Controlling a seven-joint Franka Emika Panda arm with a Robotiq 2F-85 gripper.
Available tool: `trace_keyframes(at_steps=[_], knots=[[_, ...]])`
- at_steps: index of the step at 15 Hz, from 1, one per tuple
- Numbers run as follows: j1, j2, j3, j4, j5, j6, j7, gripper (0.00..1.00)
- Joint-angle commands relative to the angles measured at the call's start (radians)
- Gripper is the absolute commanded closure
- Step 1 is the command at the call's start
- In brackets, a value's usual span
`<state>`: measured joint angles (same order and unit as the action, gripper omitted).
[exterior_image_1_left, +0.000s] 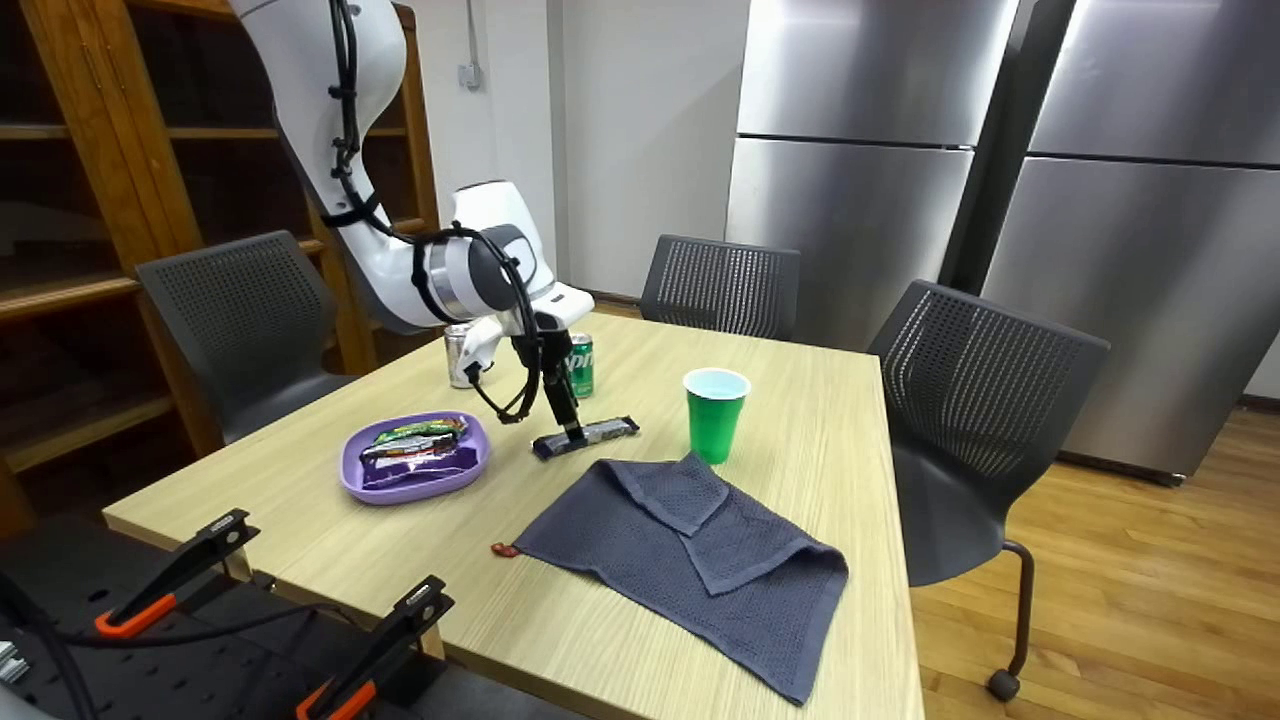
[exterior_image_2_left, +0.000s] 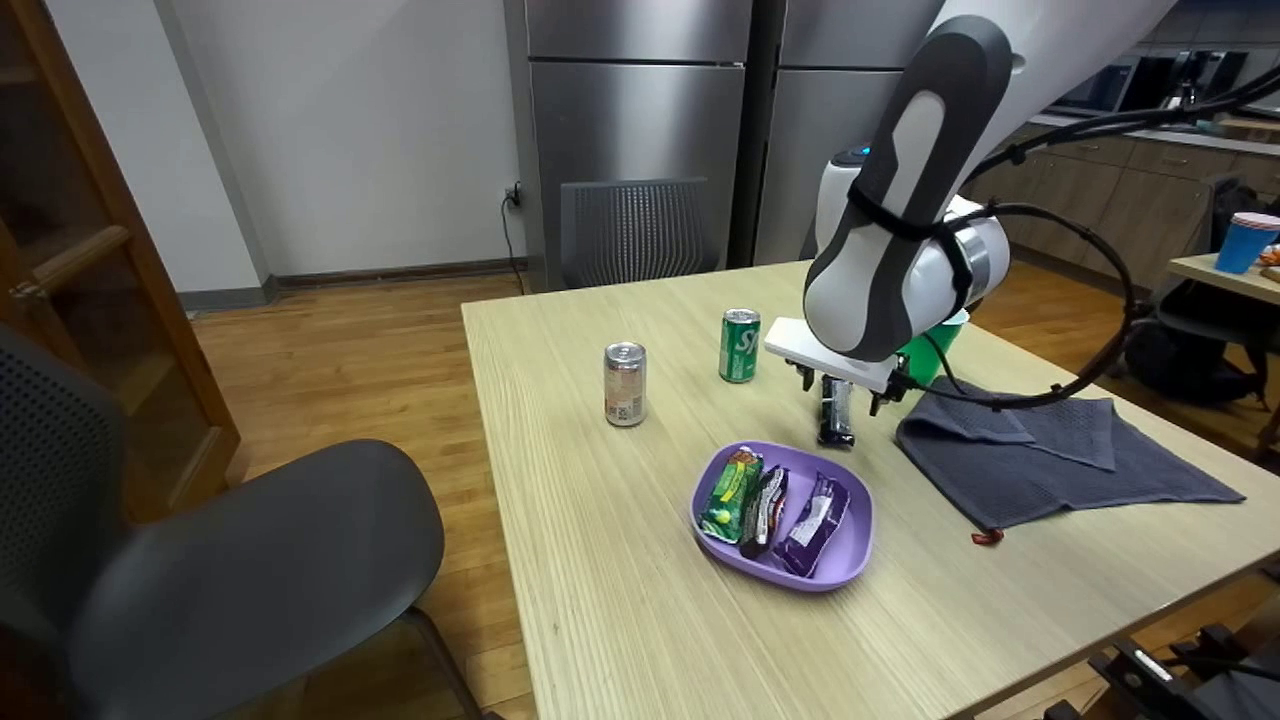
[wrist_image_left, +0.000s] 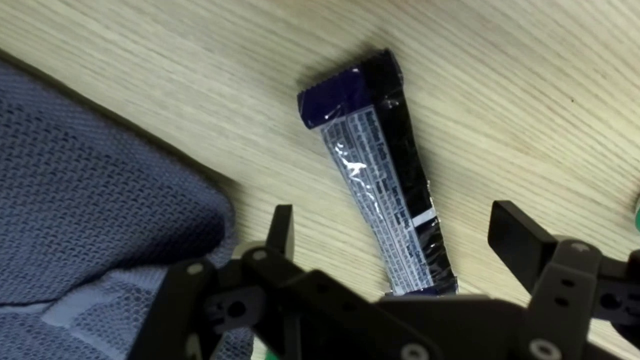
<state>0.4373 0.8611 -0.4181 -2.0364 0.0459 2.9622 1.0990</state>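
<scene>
My gripper is open and points down at the table. A dark wrapped bar with a printed white label lies flat between its spread fingers, with a gap on both sides. The bar's near end is partly hidden by the gripper body in the wrist view. The bar shows in both exterior views under the gripper. A purple plate beside it holds a green, a black and a purple wrapped snack. A dark grey towel lies on the other side of the bar.
A green cup stands upright behind the towel. A green can and a silver can stand on the table. A small red item lies at the towel's corner. Chairs surround the table; clamps grip its edge.
</scene>
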Motion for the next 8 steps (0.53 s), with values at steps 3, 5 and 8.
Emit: trace_keyframes(at_steps=[3,5,8], knots=[[0.003,0.062,-0.009,0.087,0.013,-0.05,0.01,0.0],[0.001,0.077,-0.008,0.105,0.012,-0.057,0.01,0.0],[0.0,0.094,-0.009,0.128,0.011,-0.072,0.014,0.0]])
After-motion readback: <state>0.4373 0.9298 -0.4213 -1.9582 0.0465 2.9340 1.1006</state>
